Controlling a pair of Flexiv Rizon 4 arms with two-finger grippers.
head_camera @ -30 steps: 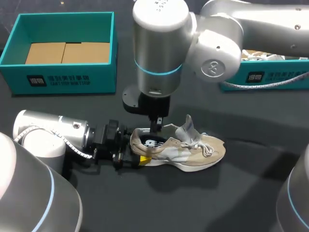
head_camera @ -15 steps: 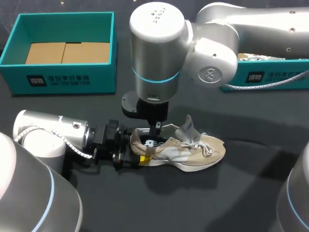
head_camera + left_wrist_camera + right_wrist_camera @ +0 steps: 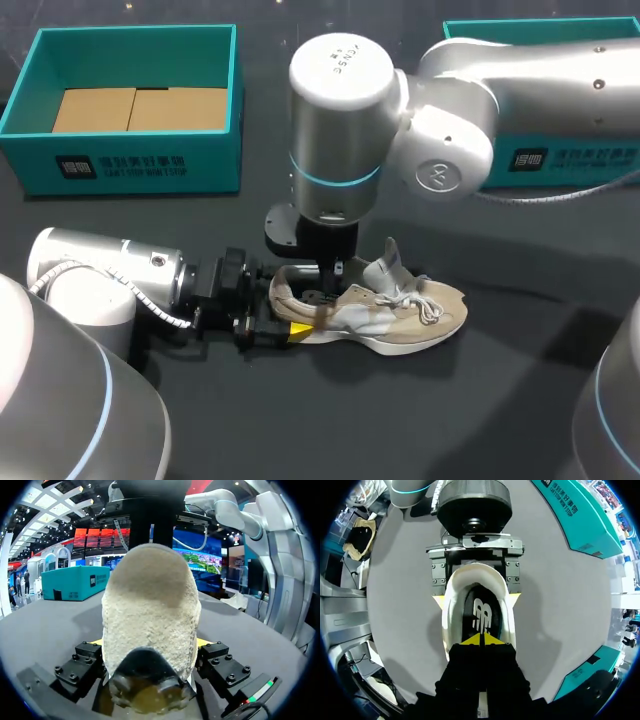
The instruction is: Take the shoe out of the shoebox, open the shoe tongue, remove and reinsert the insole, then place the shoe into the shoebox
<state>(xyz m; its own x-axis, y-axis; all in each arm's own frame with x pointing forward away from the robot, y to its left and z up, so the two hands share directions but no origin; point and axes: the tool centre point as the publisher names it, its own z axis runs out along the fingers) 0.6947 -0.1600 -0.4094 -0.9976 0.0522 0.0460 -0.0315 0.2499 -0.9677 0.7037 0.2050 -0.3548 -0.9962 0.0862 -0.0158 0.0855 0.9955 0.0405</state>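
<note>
A beige and white shoe [image 3: 400, 310] lies on its sole on the dark table [image 3: 500, 400], tongue [image 3: 388, 258] lifted, toe pointing right. My left gripper [image 3: 285, 318] comes in low from the left. Its widely spread fingers press both sides of the heel [image 3: 150, 605], so it is shut on the shoe. My right gripper [image 3: 482, 639] hangs straight down into the shoe's opening, tips shut together on the dark insole [image 3: 480, 612] with its white logo. From above, the right gripper [image 3: 325, 288] sits just behind the tongue.
A teal shoebox [image 3: 130, 160] with cardboard inside stands at the back left. A second teal box [image 3: 560, 155] at the back right is mostly hidden behind my right arm. A white cable [image 3: 560, 188] runs along its front.
My right arm has shifted slightly to the right and lowered, bringing its shut tips deeper into the shoe's opening and covering the insole logo from above. The left arm and shoe have stayed put.
</note>
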